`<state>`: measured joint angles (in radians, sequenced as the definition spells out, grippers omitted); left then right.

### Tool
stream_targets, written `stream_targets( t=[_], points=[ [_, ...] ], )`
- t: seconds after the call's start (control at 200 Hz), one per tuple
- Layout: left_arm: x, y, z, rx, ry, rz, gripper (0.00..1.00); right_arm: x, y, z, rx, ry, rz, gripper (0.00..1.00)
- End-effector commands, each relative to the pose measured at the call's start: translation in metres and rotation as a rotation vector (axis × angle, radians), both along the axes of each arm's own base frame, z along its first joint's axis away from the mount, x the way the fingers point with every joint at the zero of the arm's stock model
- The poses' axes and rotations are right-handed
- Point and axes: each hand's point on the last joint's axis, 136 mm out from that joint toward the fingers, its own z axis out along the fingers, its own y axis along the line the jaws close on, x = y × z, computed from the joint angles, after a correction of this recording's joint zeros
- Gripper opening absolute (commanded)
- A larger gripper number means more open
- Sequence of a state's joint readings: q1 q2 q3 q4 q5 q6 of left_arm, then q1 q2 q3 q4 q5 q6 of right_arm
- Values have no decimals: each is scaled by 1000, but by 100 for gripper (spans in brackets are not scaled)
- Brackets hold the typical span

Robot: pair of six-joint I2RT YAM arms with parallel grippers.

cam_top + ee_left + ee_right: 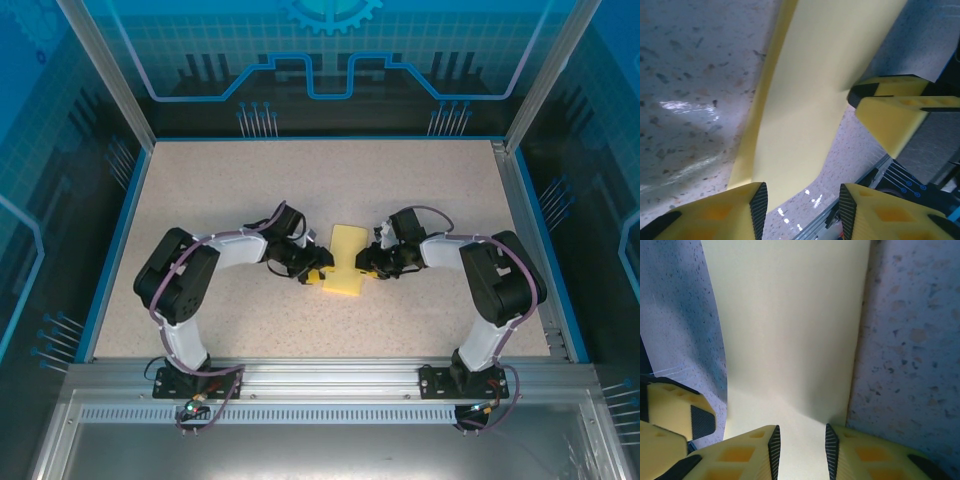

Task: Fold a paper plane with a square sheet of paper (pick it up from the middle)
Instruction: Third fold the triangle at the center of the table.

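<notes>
Left wrist cam: left gripper (802, 192) fingers (720, 212) are closest to the lens, yellow with black ribbed pads. Jaws stand apart. The sheet runs between them and speckled table shows in the gap beside its edge, so it is released, not clamped.

Right wrist cam: right gripper (802, 432) fingers (740, 455) are in the foreground with a narrower gap. Paper fills that gap. Can't tell whether the pads actually bite it or just straddle it.

Table (250, 180): beige speckled top with blue edging.

Left arm (180, 275) and right arm (495, 275) both reach inward from the near edge, wrists facing each other at the table's centre.

Square sheet of paper (345, 250): at the centre of the table, between the two grippers, long axis running far edge to near edge.
- pale yellow, plain, no print or marks
- outline no longer square from above: necked in at the middle where the grippers meet it, and the near part is wider than the far part
- left wrist view (805, 100): surface bowed, left long edge turned over as a darker yellow band
- right wrist view (790, 330): smooth and flat-looking, with a soft shadow line across it just ahead of the fingers
- can't tell if any of it is clear of the table

From above, the left gripper (312, 272) touches the sheet's left side at the neck. The right gripper (372, 262) touches its right side.
</notes>
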<state>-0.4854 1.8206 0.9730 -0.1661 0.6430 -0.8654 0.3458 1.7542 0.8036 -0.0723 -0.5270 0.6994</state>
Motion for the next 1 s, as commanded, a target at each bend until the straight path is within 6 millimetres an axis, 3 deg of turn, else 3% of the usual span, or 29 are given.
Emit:
stream_targets(
  t=[0.0,0.655,0.995],
  points=[
    [-12,7,-13,44,64,26,47,-20,-23,-27,-109,81,-28,33],
    [5,-12,-11,-31,52,20,42,-21,-23,-29,-111,87,-26,33],
    [21,-19,-13,-74,23,51,38,-13,-17,-15,-82,51,-21,34]
  ],
)
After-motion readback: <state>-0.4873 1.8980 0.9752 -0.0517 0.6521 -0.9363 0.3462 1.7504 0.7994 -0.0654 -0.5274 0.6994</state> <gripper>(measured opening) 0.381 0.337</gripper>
